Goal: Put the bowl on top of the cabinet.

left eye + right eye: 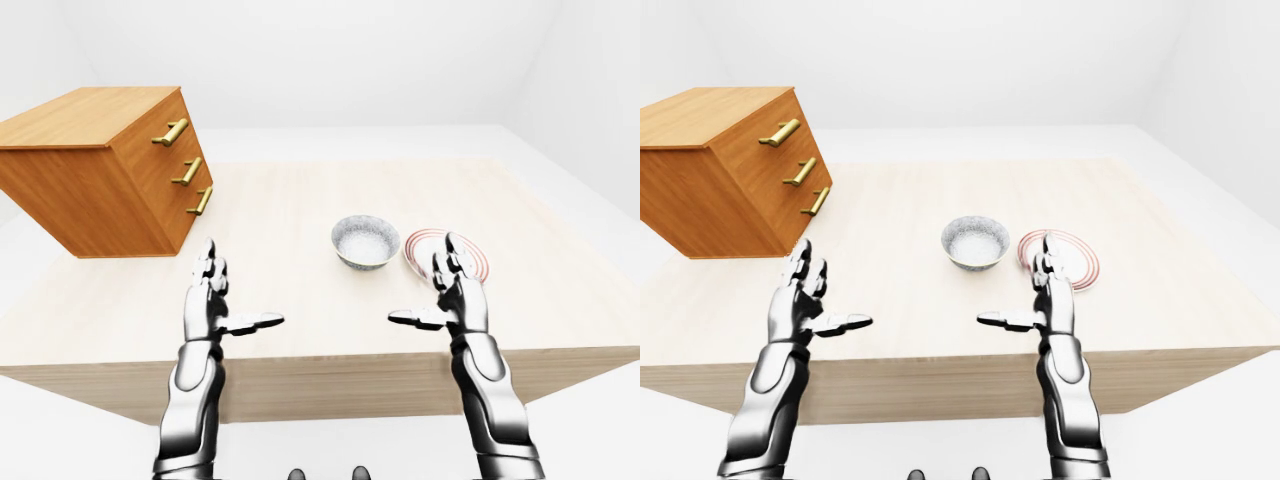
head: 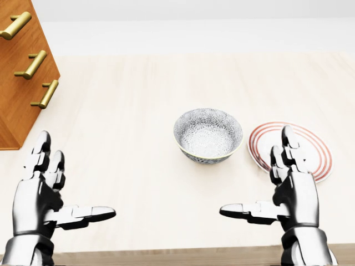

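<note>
Task not begun. The bowl sits upright on the table, just beside the striped plate and well apart from the cabinet. Whether bowl and plate touch is unclear. The left hand and right hand hover near the table's lower edge, fingers spread, holding nothing. Grasp, lift and placement all remain.

Left hand and right hand: same build, with glossy chrome-silver shells. Four fingers and a thumb each, in blocky segments split by black joint gaps. Fingertips rounded and shading darker. Wrists ribbed, with dark grooves between silver rings. Forearms also silver, smooth and bulging mid-length, with bright highlights and dark reflections along the sides.
</note>
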Robot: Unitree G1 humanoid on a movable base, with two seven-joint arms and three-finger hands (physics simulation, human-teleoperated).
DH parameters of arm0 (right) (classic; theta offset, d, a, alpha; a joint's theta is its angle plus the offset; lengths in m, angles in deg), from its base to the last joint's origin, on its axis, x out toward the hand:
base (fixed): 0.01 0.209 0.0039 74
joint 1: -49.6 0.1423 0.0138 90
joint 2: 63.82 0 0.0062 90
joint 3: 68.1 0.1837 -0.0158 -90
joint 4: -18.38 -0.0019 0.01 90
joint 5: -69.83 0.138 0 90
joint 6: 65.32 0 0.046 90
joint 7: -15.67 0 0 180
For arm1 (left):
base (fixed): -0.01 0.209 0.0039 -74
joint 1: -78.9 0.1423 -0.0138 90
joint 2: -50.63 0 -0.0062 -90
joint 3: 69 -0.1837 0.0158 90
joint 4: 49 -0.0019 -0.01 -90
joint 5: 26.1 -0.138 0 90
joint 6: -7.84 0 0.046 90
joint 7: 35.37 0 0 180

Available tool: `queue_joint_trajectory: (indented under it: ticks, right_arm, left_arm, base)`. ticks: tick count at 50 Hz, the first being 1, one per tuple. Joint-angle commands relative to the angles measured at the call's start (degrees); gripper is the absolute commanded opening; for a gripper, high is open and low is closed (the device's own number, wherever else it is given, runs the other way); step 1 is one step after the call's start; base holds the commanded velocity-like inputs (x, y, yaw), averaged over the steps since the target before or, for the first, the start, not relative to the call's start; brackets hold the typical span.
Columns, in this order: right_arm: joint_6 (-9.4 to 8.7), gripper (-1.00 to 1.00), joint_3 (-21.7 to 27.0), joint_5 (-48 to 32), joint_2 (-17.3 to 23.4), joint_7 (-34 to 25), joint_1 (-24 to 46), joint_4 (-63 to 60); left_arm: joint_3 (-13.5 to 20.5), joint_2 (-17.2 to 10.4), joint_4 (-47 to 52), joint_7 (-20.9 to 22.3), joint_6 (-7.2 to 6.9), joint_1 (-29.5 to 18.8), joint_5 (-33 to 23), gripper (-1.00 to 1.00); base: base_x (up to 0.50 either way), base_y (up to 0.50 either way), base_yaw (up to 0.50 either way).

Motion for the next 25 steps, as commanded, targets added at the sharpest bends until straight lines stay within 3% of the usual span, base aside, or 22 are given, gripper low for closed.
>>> queue_joint_trajectory:
  ticks: [1,6,25]
  right_arm:
    - [0.0,1.0,34.79,18.7,19.37,3.78,2.49,-38.92]
    - [0.0,1.0,36.35,15.21,16.8,0.13,4.27,-39.63]
    - [0.0,1.0,36.79,13.81,16.0,-1.9,5.68,-40.69]
  left_arm:
    - [32.22,-13.33,29.81,-5.77,-0.53,-1.76,21.6,1.0]
    - [33.02,-12.85,29.7,-5.19,-0.53,-2.25,21.53,1.0]
    - [33.25,-12.9,29.65,-5.45,-0.53,-2.41,22.17,1.0]
  base:
    - [0.0,0.0,0.0]
    - [0.0,0.0,0.0]
    - [0.0,0.0,0.0]
